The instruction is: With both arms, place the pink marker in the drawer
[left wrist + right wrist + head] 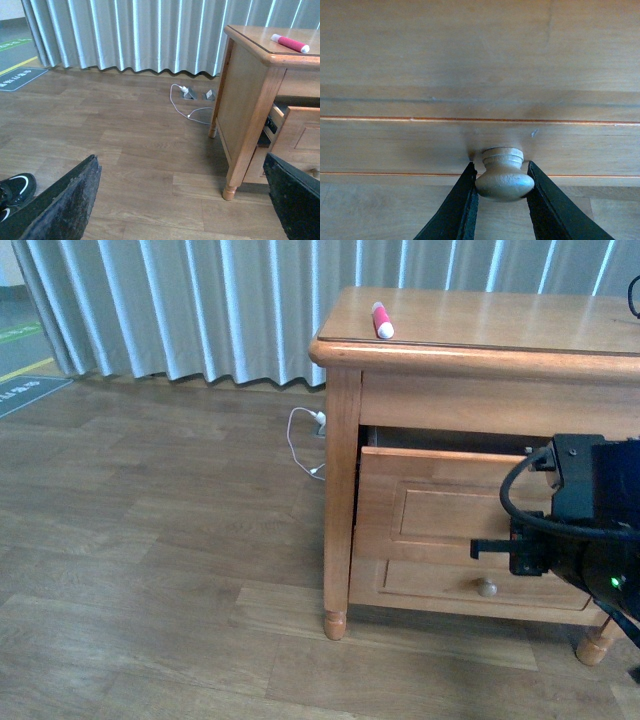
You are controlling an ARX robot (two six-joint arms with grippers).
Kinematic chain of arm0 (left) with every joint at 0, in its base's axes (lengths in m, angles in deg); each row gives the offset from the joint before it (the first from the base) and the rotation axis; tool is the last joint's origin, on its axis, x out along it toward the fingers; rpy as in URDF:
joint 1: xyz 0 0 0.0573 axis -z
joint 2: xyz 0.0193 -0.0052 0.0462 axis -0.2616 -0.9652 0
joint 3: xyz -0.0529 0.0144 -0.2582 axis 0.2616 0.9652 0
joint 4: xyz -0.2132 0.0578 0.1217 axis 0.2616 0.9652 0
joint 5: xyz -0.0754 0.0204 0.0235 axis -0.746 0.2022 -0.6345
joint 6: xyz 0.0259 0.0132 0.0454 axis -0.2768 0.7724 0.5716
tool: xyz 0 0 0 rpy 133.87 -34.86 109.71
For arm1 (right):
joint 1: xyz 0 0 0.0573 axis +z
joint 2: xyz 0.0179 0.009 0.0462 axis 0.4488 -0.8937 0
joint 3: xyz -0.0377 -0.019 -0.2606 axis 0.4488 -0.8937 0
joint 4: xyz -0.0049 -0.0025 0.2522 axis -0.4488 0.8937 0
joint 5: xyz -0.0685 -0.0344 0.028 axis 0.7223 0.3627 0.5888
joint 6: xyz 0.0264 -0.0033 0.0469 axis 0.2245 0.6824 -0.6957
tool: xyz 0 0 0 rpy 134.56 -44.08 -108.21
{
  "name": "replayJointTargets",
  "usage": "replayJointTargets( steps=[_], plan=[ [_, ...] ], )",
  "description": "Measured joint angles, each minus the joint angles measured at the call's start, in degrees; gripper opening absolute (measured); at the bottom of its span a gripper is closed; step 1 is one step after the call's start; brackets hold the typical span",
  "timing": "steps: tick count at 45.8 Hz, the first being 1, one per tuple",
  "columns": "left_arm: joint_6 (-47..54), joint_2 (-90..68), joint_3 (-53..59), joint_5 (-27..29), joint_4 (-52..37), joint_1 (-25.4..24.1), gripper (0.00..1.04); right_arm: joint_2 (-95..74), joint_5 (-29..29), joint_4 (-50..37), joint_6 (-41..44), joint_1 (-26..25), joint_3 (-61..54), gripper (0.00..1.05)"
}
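wooden knob (pixel 504 180) between fingers of right gripper (pixel 501 167)

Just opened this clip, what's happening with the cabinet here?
The right gripper is closed on the round knob of the top drawer, which stands partly pulled out of the wooden cabinet. The pink marker lies on the cabinet top near its front corner, untouched. The left gripper hangs open above the floor, off to the side of the cabinet, holding nothing.

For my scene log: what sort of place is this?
Probably an indoor test room furnished like a home: wood-look floor, long grey curtains, a wooden cabinet, and a printed floor mat.
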Motion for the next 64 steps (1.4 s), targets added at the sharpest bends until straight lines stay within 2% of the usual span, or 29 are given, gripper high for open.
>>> replayJointTargets(
  steps=[12, 18, 29, 36, 39, 40, 47, 53, 56, 64],
  plan=[
    [0.0, 0.0, -0.02, 0.0, 0.0, 0.0, 0.98, 9.7, -3.74, -6.75, -2.97, 0.02, -18.6, 0.24],
    [0.0, 0.0, 0.0, 0.0, 0.0, 0.0, 0.98, 12.92, -5.16, -8.52, -3.72, 0.02, -24.22, 0.24],
    [0.0, 0.0, 0.0, 0.0, 0.0, 0.0, 0.98, 24.13, -5.84, -8.55, -5.25, -0.79, -33.05, 0.59],
    [0.0, 0.0, 0.0, 0.0, 0.0, 0.0, 0.98, 37.05, -8.15, 0.68, -6.36, -2.86, -36.65, 0.82],
    [0.0, 0.0, 0.0, 0.0, 0.0, 0.0, 0.98, 48.39, -10.16, 10.51, -6.43, -4.5, -37.16, 0.96],
    [0.0, 0.0, 0.0, 0.0, 0.0, 0.0, 0.98, 52.04, -10.82, 13.7, -6.45, -5.05, -37.16, 0.98],
    [0.0, 0.0, 0.0, 0.0, 0.0, 0.0, 0.98, 72.96, -14.71, 34.36, -5.88, -9.05, -34.58, 0.96],
    [0.0, 0.0, 0.0, 0.0, 0.0, 0.0, 0.98, 83.1, -17.05, 46.47, -4.57, -11.15, -31.34, 0.96],
    [0.0, 0.0, 0.0, 0.0, 0.0, 0.0, 0.98, 85.7, -17.42, 50.03, -4.24, -11.3, -30.16, 0.96],
    [0.0, 0.0, 0.0, 0.0, 0.0, 0.0, 0.98, 86.51, -16.35, 52.13, -4.26, -9.03, -28.44, 0.96]
  ],
)
